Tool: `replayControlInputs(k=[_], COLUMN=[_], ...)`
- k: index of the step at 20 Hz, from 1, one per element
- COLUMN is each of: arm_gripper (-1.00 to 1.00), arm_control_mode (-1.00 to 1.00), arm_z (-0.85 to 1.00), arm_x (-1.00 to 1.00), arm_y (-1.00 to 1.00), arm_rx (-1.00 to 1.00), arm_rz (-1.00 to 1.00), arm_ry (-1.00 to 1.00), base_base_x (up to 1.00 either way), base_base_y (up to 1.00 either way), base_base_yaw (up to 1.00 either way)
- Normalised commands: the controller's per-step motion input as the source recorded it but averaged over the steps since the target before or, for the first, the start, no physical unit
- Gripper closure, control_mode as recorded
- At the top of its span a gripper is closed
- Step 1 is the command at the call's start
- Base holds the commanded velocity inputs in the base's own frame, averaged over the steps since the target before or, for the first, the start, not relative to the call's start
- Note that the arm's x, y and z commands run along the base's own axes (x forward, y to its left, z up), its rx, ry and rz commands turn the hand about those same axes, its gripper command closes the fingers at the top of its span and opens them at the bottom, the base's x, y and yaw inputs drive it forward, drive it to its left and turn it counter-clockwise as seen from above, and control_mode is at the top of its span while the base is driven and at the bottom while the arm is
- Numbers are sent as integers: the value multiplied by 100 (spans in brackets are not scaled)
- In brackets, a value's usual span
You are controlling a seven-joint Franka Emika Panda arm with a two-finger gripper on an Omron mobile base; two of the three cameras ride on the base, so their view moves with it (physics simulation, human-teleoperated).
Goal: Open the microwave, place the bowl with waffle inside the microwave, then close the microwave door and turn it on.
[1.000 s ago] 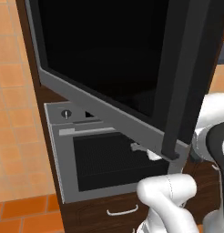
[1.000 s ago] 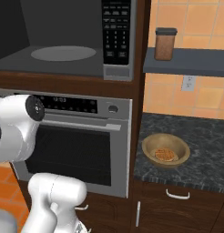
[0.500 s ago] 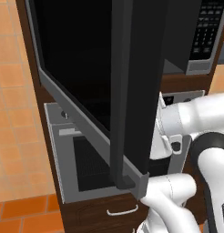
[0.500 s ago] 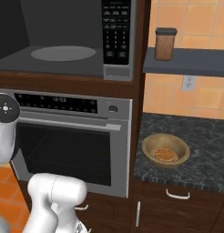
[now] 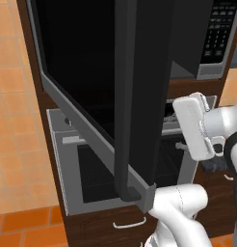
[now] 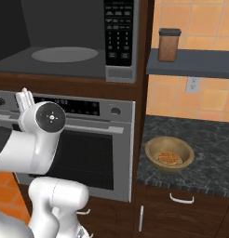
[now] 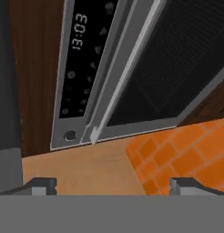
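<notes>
The microwave (image 6: 79,69) stands open, its grey cavity and round turntable (image 6: 65,54) bare, the black keypad (image 6: 119,32) at its right. The microwave door (image 5: 82,72) is swung far out to the left, its dark vertical handle (image 5: 124,120) on the near edge. The tan bowl with waffle (image 6: 170,153) sits on the dark counter to the right of the oven, the waffle lying inside it. My gripper (image 7: 113,185) is open with nothing between its fingertips (image 7: 41,184); it points at the oven's clock panel below the microwave, away from the door handle.
The grey oven (image 6: 88,153) with its horizontal bar handle sits under the microwave. A brown jar (image 6: 168,45) stands on the shelf above the dark counter (image 6: 205,167). My white arm (image 5: 197,130) hangs in front of the oven. Orange tiled floor lies below.
The microwave door has swung much further open to the left. My arm has come off the inner side of the door and drawn back in front of the oven.
</notes>
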Motion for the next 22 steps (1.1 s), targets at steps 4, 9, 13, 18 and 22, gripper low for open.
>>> replayControlInputs(k=[4, 9, 13, 18, 22], arm_gripper=[-100, -100, -100, -100, -100], arm_control_mode=[-100, -100, -100, -100, -100], arm_z=[-39, -39, -32, -61, -67], arm_x=[8, 24, 24, 32, 48], arm_y=[-100, -100, -100, -100, -100], arm_rx=[-6, -10, 1, 5, 6], arm_rz=[-26, -24, -10, -9, -9], arm_ry=[0, 0, 3, 19, 22], base_base_x=[0, 0, 0, 0, 0], base_base_y=[0, 0, 0, 0, 0], base_base_yaw=[0, 0, 0, 0, 0])
